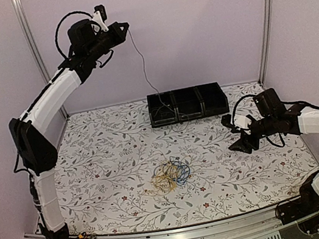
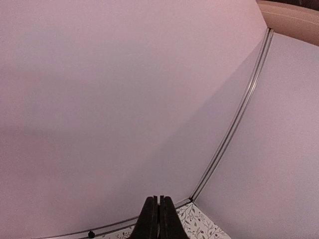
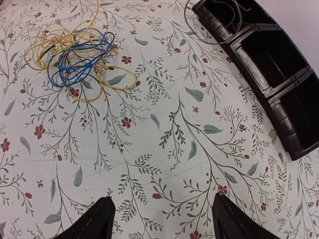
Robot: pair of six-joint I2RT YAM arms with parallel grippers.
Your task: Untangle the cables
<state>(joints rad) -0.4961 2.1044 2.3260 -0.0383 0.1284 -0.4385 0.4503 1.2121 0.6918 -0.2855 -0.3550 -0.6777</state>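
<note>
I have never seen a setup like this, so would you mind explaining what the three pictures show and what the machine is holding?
These are two robot arms bolted at the near edge of a table with a flowered cloth. The wide picture comes from a fixed camera above and behind them; the other two come from cameras on each wrist. The left gripper is raised high and shut on a thin grey cable that hangs down into the black tray. The right gripper is open, holds nothing, and looks down over the cloth. A tangle of yellow and blue cables lies on the cloth. The tray has several compartments.
</note>
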